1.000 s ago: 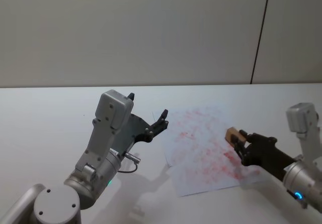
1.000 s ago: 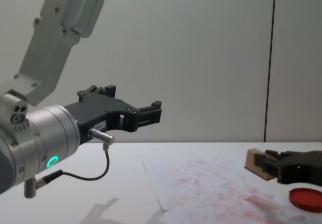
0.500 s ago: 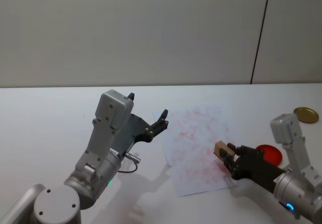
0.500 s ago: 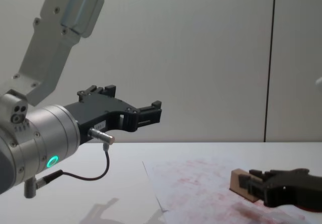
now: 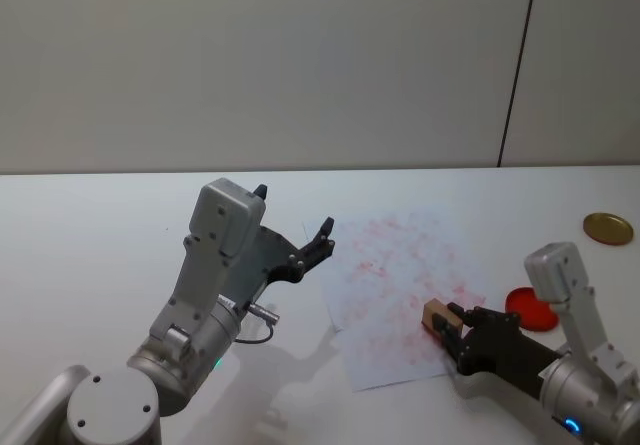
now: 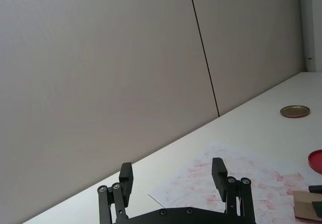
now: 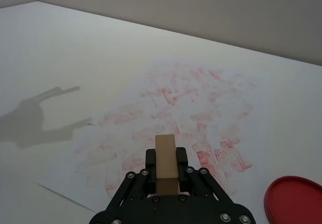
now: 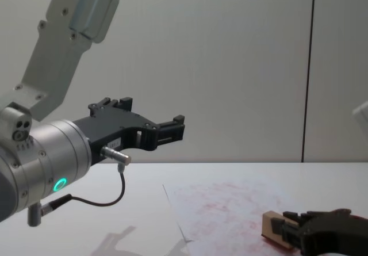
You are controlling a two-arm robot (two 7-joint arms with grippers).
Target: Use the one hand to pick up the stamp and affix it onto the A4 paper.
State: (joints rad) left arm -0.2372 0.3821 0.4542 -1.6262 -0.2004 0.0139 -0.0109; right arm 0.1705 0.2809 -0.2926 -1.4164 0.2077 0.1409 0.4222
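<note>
Head view has our right gripper [image 5: 447,327] clamped on the stamp [image 5: 434,315] low over the near right part of the paper [image 5: 395,265], left gripper [image 5: 294,211] parked wide open off its left edge; we judge pressing is next, needing a flat, straight-down push.

The A4 paper [image 5: 395,265] lies open ahead of the stamp [image 5: 434,315] in the right gripper [image 5: 450,327]. A red ink pad [image 5: 520,305] flanks the sheet's right edge, the raised left gripper [image 5: 293,213] its left.
</note>
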